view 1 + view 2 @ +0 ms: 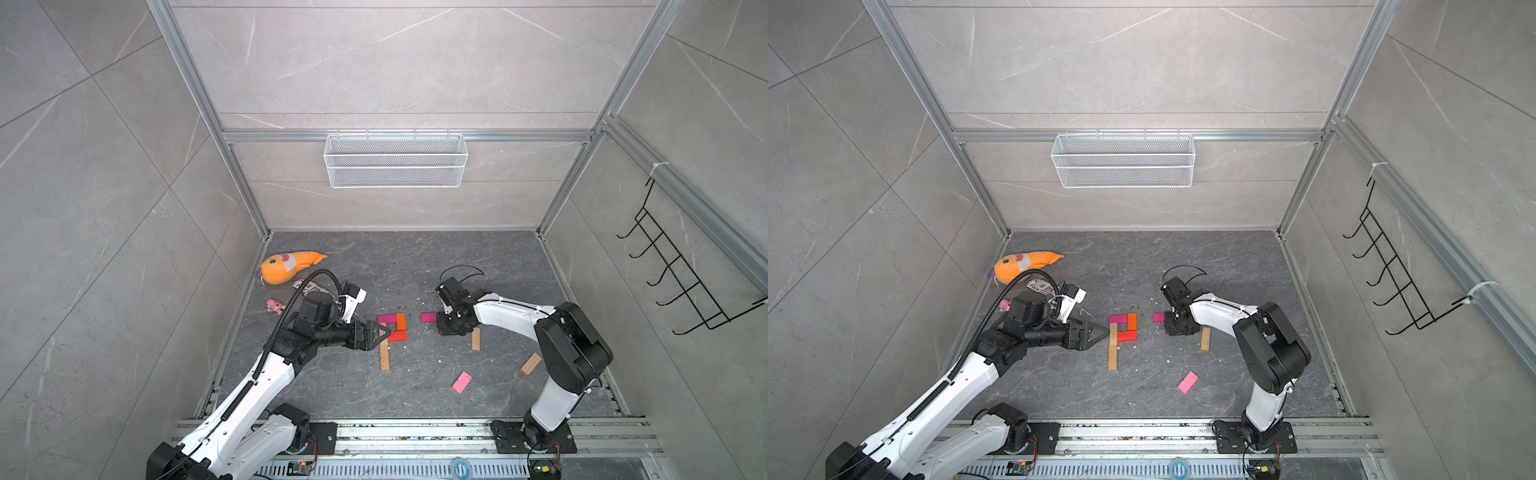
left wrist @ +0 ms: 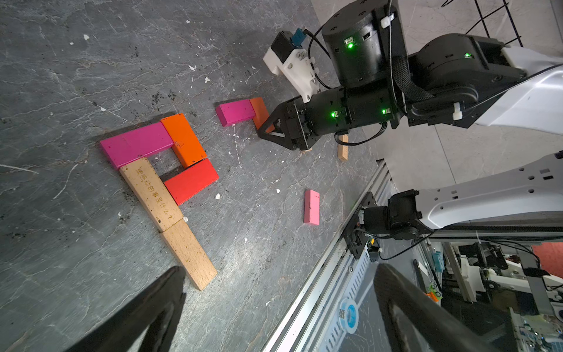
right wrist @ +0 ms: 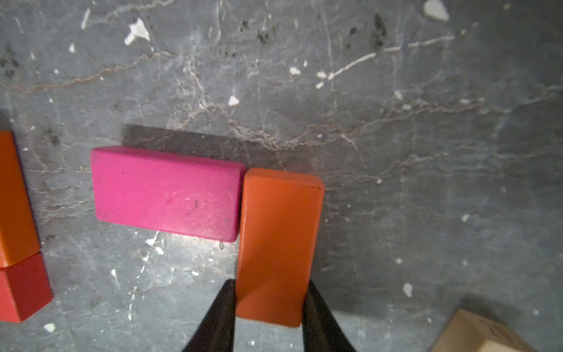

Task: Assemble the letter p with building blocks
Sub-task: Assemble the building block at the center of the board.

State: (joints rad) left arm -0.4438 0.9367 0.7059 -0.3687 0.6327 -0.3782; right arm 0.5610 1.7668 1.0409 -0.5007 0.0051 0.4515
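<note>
The letter p (image 1: 384, 357) lies flat mid-floor: a tan stem of two bricks (image 2: 170, 219), a magenta brick (image 2: 137, 144) on top, an orange one (image 2: 184, 140) and a red one (image 2: 192, 181) closing the loop. My left gripper (image 1: 380, 332) hovers open at the stem's left side, nothing between its fingers (image 2: 170, 280). To the right, my right gripper (image 3: 270, 286) is part open around a loose orange brick (image 3: 280, 231). That brick's long side butts against a loose magenta brick (image 3: 166, 192), which both top views show (image 1: 428, 318).
Two tan bricks (image 1: 476, 339) (image 1: 531, 364) and a light pink brick (image 1: 461, 382) lie loose at the right front. An orange plush (image 1: 286, 266) and small pink plush (image 1: 275, 306) sit far left. A wire basket (image 1: 395, 160) hangs on the back wall.
</note>
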